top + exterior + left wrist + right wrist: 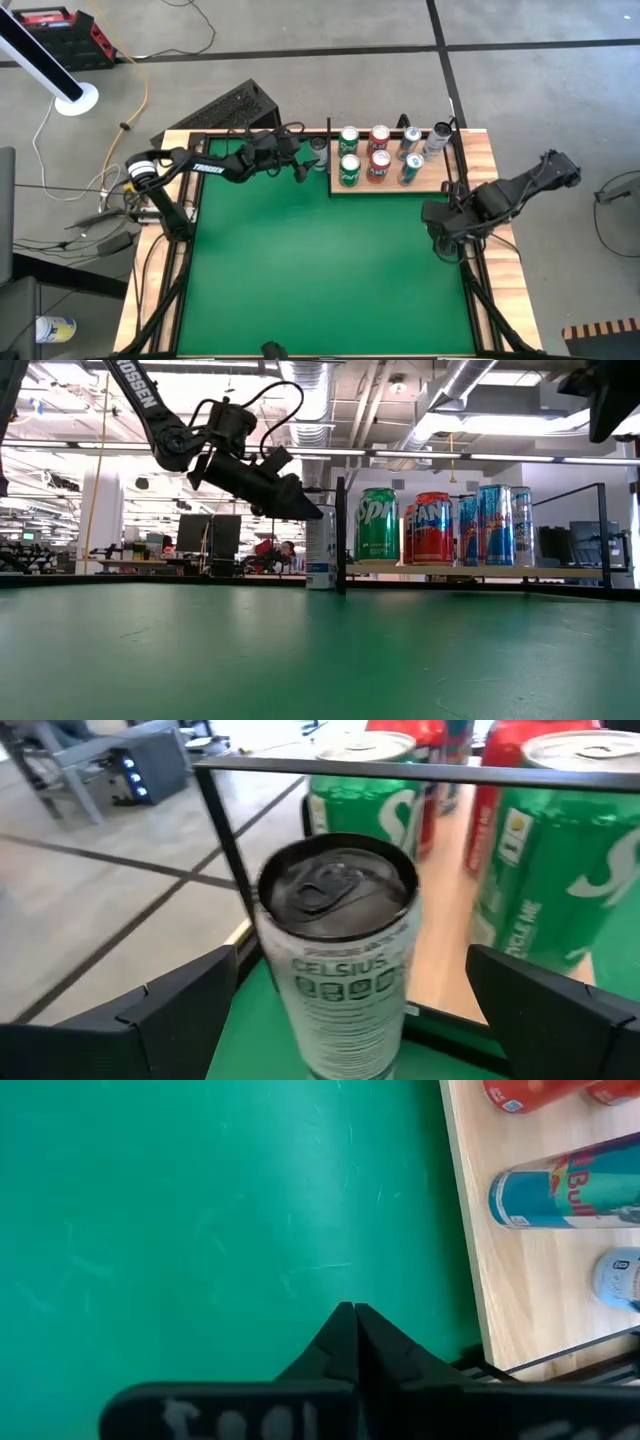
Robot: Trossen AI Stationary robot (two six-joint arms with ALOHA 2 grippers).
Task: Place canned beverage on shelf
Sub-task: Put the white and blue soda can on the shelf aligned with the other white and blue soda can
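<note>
A white Celsius can (340, 950) stands upright on the green table by its base (320, 586), just outside the left edge of the wooden shelf (440, 182). My left gripper (303, 163) hangs level before it, open. One finger (170, 1010) stands on each side of the can, and neither touches it. Several green, red and blue cans (379, 160) stand on the shelf. My right gripper (354, 1315) is shut on nothing, pointing down over the green table near the shelf's near right corner.
A black post (340, 535) and thin black rail (400, 765) frame the shelf next to the white can. Two green Sprite cans (545, 850) stand just behind that rail. Open green table (330, 270) spreads toward the near edge.
</note>
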